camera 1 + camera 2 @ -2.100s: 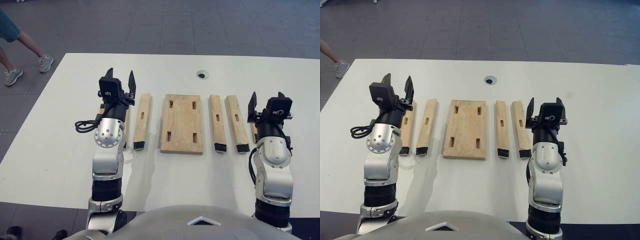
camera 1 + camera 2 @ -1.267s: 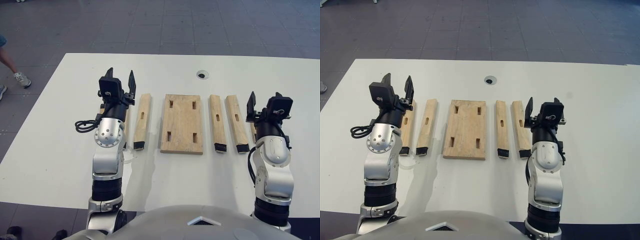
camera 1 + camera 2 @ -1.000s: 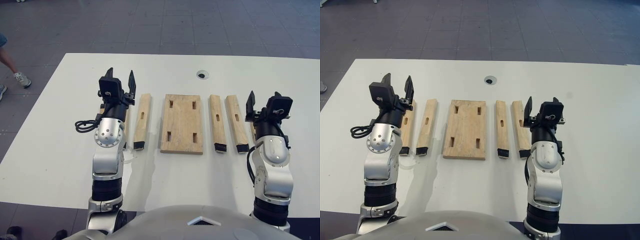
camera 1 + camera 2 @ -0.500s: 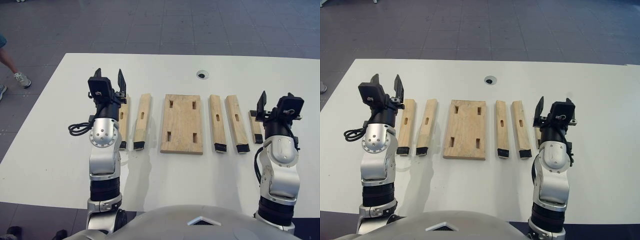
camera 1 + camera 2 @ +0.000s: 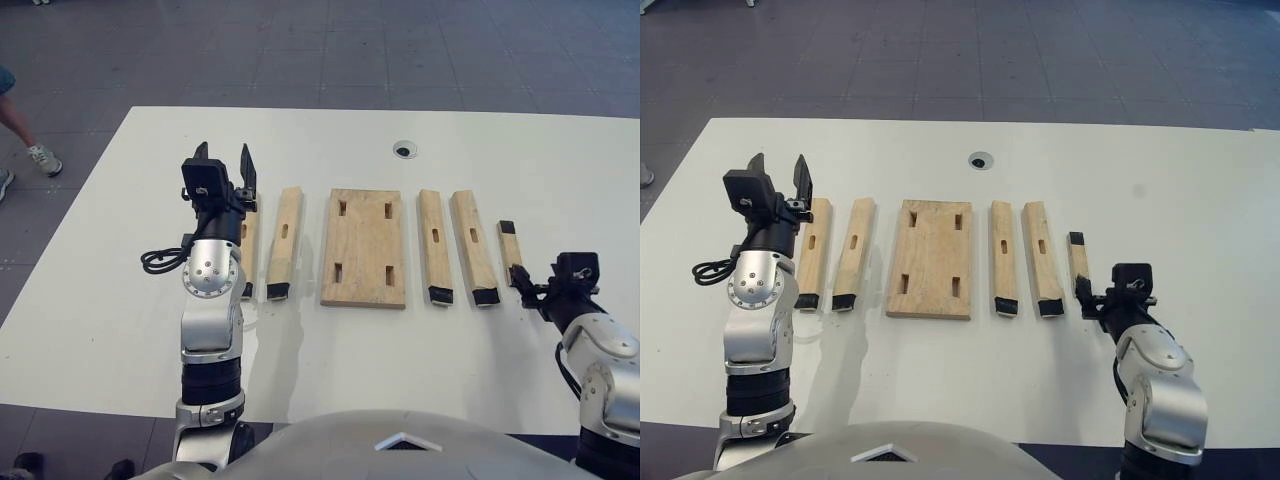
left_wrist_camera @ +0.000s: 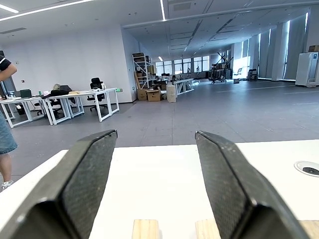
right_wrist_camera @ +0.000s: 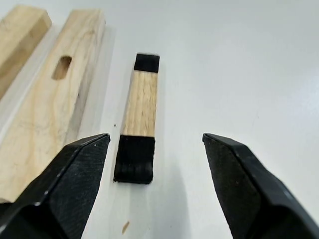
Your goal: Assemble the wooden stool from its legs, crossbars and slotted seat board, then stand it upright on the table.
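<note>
The slotted seat board (image 5: 364,246) lies flat mid-table. Two legs (image 5: 284,240) lie to its left, the outer one (image 5: 813,250) partly behind my left arm. Two more legs (image 5: 433,245) (image 5: 472,245) lie to its right. A short crossbar (image 5: 511,252) with black ends lies right of them. My left gripper (image 5: 222,170) is raised over the outer left leg's far end, open and empty; the left wrist view shows the left gripper (image 6: 154,144) above two leg ends. My right gripper (image 7: 154,144) is low at the crossbar's (image 7: 139,119) near end, open, fingers either side.
A round cable hole (image 5: 404,150) sits in the white table (image 5: 120,300) behind the board. A black cable (image 5: 160,260) loops beside my left arm. Bare table lies right of the crossbar and along the near edge.
My right arm has dropped and pulled back toward the near edge, uncovering the crossbar; its gripper now sits low at the crossbar's near end. My left gripper has shifted slightly left.
</note>
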Controlling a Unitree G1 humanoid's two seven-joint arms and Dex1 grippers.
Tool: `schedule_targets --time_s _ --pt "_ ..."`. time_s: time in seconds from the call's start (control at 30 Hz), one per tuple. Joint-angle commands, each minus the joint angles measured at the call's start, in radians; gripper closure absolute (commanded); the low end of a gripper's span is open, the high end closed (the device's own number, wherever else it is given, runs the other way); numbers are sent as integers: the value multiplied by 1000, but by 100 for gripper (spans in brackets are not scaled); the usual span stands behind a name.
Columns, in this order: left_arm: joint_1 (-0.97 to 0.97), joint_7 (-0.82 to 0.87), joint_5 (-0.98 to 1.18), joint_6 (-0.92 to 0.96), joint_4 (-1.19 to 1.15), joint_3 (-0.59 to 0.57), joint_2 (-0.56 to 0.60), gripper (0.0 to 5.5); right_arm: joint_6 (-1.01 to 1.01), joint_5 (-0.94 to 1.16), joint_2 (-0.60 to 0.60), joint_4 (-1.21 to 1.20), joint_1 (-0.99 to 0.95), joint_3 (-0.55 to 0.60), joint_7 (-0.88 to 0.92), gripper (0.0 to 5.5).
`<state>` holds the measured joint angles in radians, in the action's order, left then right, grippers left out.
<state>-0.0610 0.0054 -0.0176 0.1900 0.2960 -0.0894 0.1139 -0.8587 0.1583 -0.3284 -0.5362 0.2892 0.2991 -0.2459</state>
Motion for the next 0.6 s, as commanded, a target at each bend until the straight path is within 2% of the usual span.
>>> schedule_targets --time_s 0.03,0.2,0.6 --pt "5 -9 6 15 10 3 1 260 -10 -22 -11 28 -19 -57 13 205" --pt "-2 -10 7 17 6 5 2 260 8 -45 9 82 -37 -93 46 205" --pt "-7 -11 18 20 5 3 3 257 56 3 73 134 -29 -52 68 421"
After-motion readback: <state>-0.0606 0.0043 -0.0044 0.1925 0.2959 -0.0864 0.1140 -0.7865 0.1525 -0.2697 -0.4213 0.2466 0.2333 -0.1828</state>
